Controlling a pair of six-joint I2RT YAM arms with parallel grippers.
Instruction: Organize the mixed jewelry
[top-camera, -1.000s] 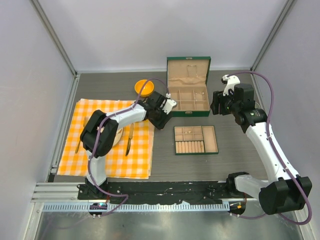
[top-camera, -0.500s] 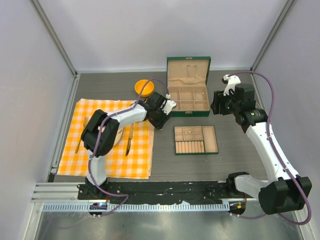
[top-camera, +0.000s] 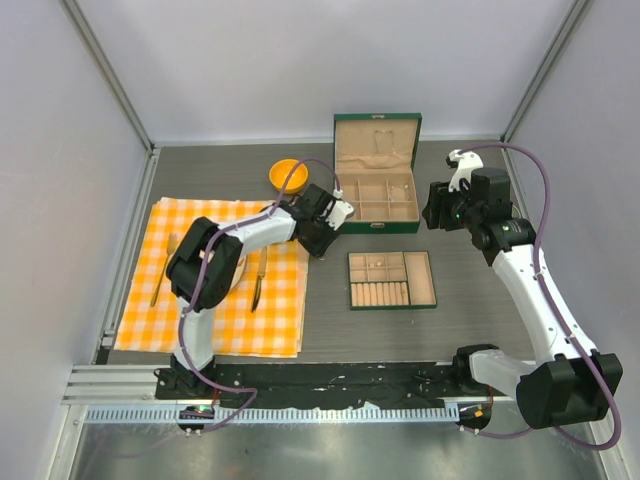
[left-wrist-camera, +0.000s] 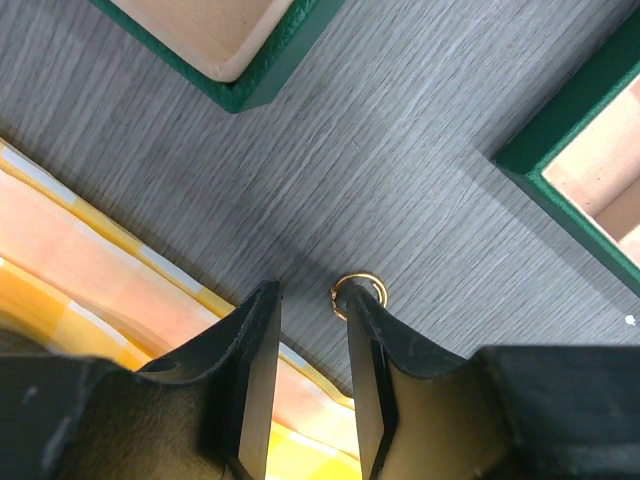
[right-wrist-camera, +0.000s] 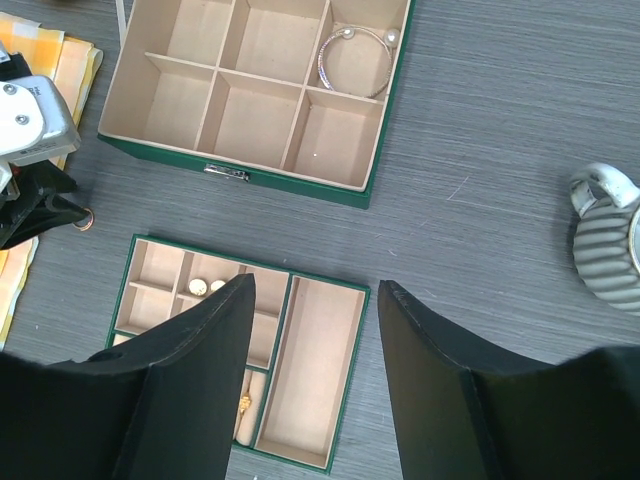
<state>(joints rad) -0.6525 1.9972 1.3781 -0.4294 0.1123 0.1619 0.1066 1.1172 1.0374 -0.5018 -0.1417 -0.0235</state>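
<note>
Top view: the left arm (top-camera: 250, 228) has shifted. We see its black elbow joint (top-camera: 203, 262) a bit further right & up vs. 1 s ago, so more of the utensil (top-camera: 161, 272) on the checked cloth (top-camera: 140, 320) shows now; it was partly hidden before. Also the left gripper (left-wrist-camera: 312, 295) has nudged slightly twd. the open green box (top-camera: 377, 200), & its jaws have drawn closer together. We note the right gripper (right-wrist-camera: 315, 288) hardly moved; its jaws are a touch narrower than before.

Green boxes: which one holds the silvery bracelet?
The larger box, farther from the arms; the bracelet lies in its corner compartment. The smaller tray has none.
</note>
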